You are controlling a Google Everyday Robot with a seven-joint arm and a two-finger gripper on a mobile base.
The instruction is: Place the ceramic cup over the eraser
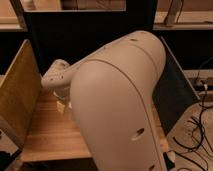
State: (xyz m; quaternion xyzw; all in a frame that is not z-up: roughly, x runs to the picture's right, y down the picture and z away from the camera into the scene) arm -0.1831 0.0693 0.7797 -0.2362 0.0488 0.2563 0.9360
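Hanging over table (pixel 45 135): claw (pixel 63 101), part obsc.

Wooden table (pixel 45 135) in a dim room.
Dark panel (pixel 75 40) behind, pale board (pixel 20 95) at left, cables (pixel 200 125) on floor (pixel 192 150), right.
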